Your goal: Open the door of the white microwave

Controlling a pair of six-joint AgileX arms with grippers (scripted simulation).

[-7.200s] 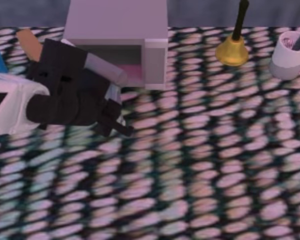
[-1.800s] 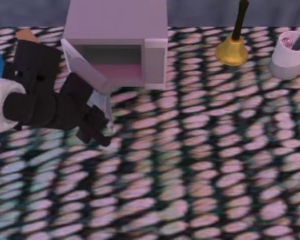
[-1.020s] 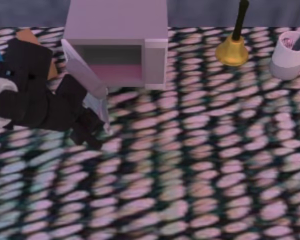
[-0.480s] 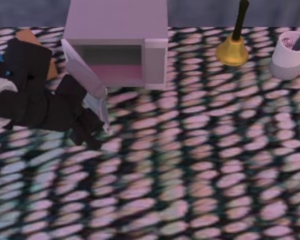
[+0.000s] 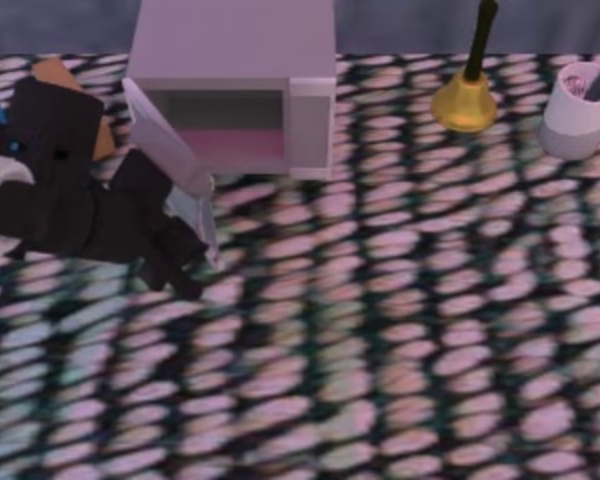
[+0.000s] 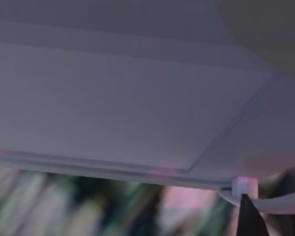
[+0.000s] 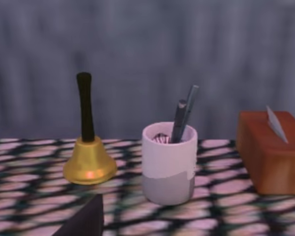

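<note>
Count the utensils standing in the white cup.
2. Both stand inside the white cup, leaning toward the tissue box: a shorter grey one and a taller one close behind it. More could be hidden below the rim.

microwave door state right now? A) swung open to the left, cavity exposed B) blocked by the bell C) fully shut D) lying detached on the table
A: in the top view the door angles out from the left front corner of the white microwave, its pink interior floor is in sight, and the left gripper sits at the door's free edge.
</note>
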